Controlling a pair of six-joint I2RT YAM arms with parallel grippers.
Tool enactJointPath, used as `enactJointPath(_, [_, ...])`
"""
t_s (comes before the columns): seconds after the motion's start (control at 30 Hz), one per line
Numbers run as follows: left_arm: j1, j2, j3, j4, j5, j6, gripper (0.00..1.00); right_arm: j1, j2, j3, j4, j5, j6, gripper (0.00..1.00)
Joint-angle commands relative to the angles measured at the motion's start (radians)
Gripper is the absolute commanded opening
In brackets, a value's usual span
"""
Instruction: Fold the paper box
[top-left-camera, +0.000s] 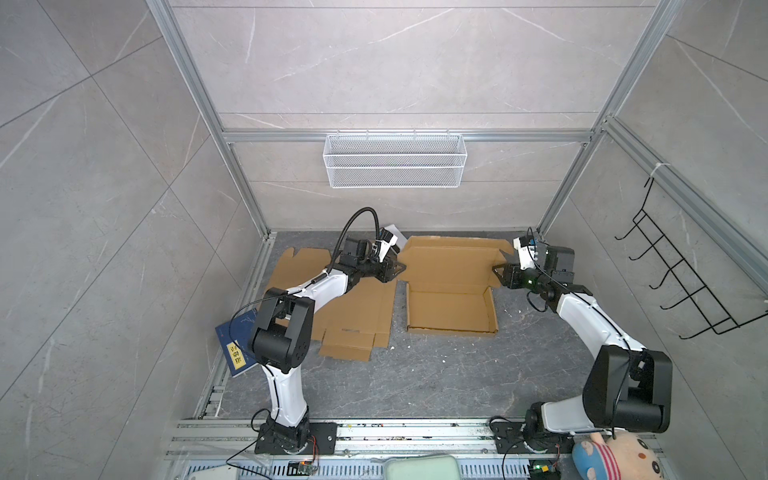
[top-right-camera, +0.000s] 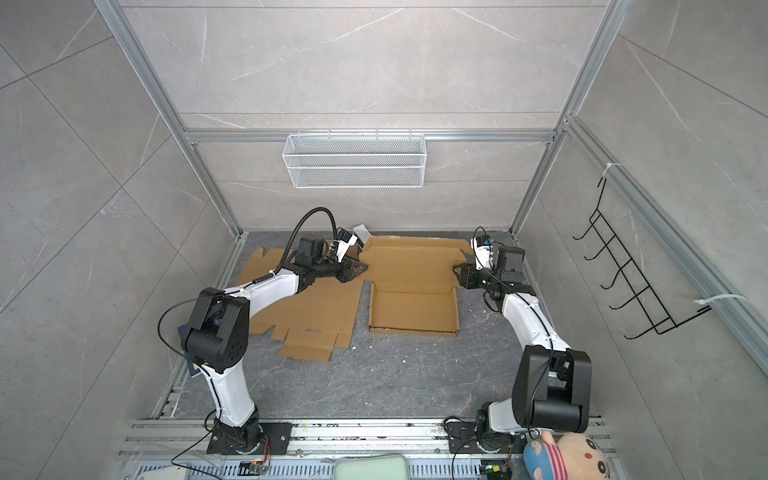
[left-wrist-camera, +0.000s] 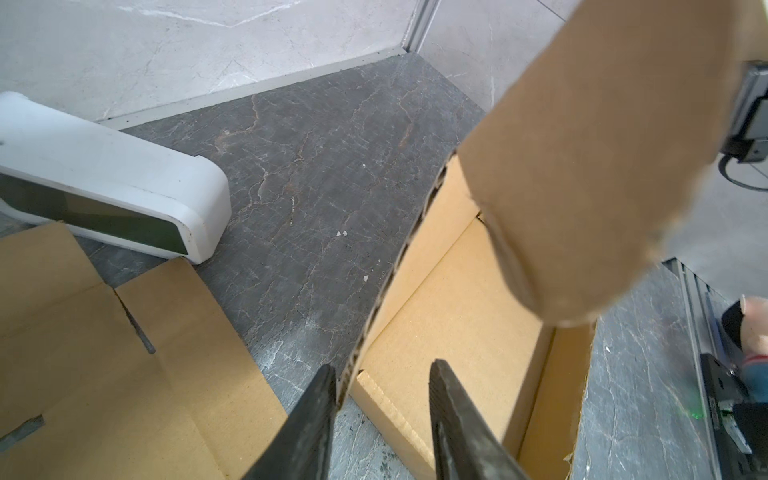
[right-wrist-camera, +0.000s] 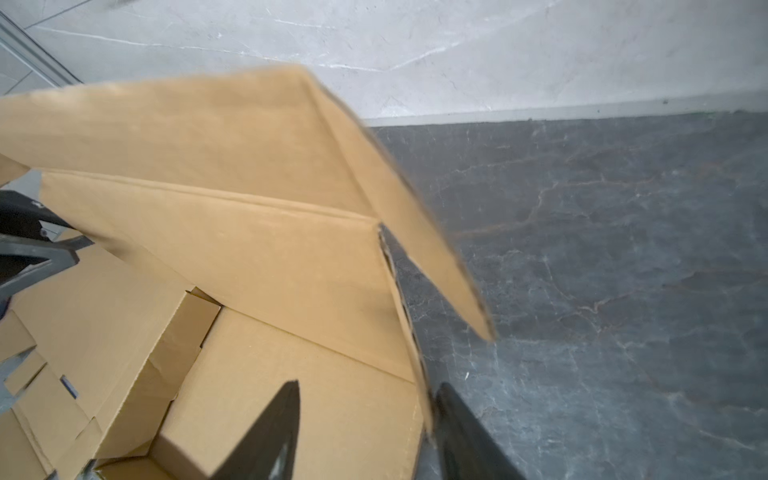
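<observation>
Roughly midway | paper box (top-left-camera: 449, 309): walls up, lid (top-left-camera: 449, 257) standing at 12 o'clock, not yet closed | my left fingers (top-left-camera: 399, 267) at 9 o'clock and right fingers (top-left-camera: 498, 272) at 3 o'clock straddle the lid's edges, unclamped

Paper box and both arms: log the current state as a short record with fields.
box: paper box tray formed, walls up
lid: lid raised at the far side, not yet closed
left: left end effector open, straddling the lid's left edge
right: right end effector open, straddling the lid's right edge
spare: flat cardboard sheet lying left of the box, partly under the left arm
</observation>
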Motion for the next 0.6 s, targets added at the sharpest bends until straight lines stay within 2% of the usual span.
enactJointPath(0.0, [-0.009,0.006,0.025,0.059,-0.003,-0.009,0.38,0.009,-0.033,-0.008,-0.002,-0.006,-0.010,0.45])
enactJointPath(0.07, [-0.009,0.008,0.024,0.060,-0.022,-0.010,0.41,0.011,-0.035,-0.012,-0.002,0.002,-0.012,0.42])
enactJointPath(0.17, [-0.006,0.005,0.027,0.046,-0.072,-0.015,0.53,0.011,-0.034,-0.012,-0.002,0.005,-0.016,0.39])
enactJointPath(0.27, [0.000,0.003,0.028,0.055,-0.085,-0.012,0.56,0.011,-0.025,-0.010,-0.003,0.000,-0.015,0.37])
enactJointPath(0.37, [-0.001,0.023,0.050,0.064,-0.065,-0.020,0.56,0.012,-0.016,-0.007,-0.002,0.000,-0.013,0.34])
enactJointPath(0.47, [-0.009,0.048,0.075,0.049,-0.046,-0.021,0.50,0.014,-0.009,-0.002,0.000,-0.002,-0.009,0.31])
enactJointPath(0.57, [-0.010,0.031,0.060,0.038,-0.049,-0.012,0.43,0.018,-0.011,-0.002,-0.005,-0.007,-0.018,0.32])
